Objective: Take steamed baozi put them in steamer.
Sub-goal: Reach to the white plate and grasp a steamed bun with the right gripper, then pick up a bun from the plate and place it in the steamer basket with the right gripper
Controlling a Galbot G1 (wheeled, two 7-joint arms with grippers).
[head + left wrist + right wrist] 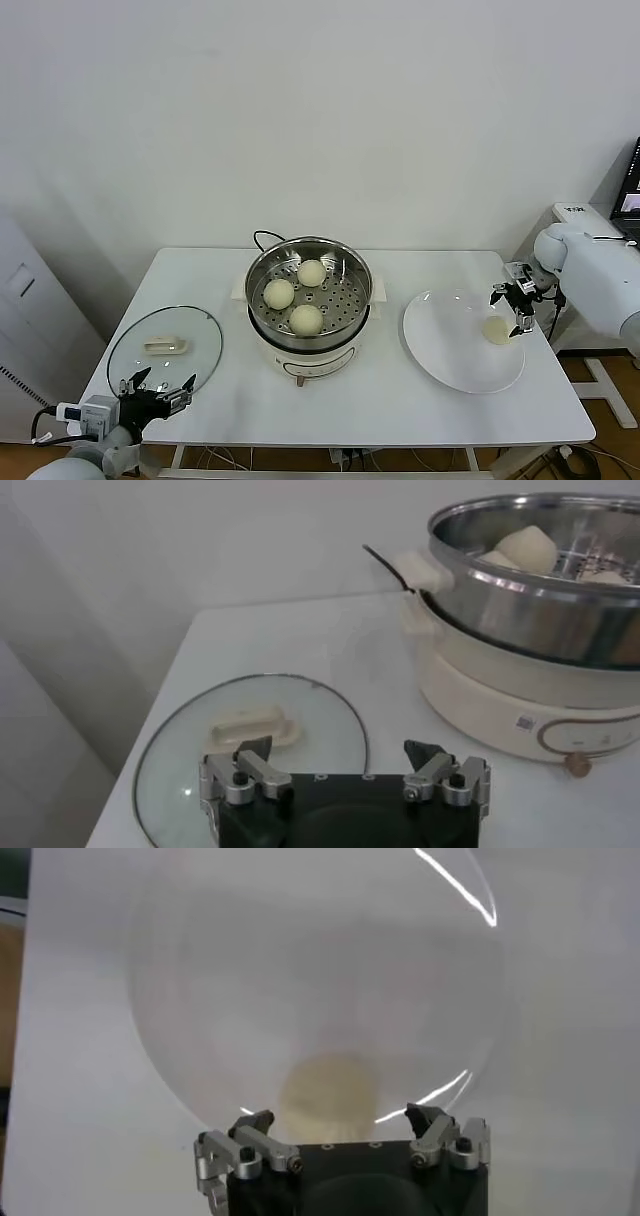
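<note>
Three cream-white baozi (306, 319) lie in the shiny steel steamer (262, 266), which sits on its cream cooker base at the table's middle; the steamer also shows in the left wrist view (520, 595). A fourth baozi (496, 329) lies on the white plate (450, 350) at the right. My right gripper (510, 308) is open and hovers just above that baozi; in the right wrist view the baozi (328, 1088) lies between and beyond the spread fingers of the gripper (340, 1123). My left gripper (160, 388) is open and empty at the table's front left.
A round glass lid (165, 345) with a cream handle lies flat at the front left, right by my left gripper; it shows in the left wrist view (250, 730). A black cord (262, 238) runs behind the cooker. A white machine stands off the table's right edge.
</note>
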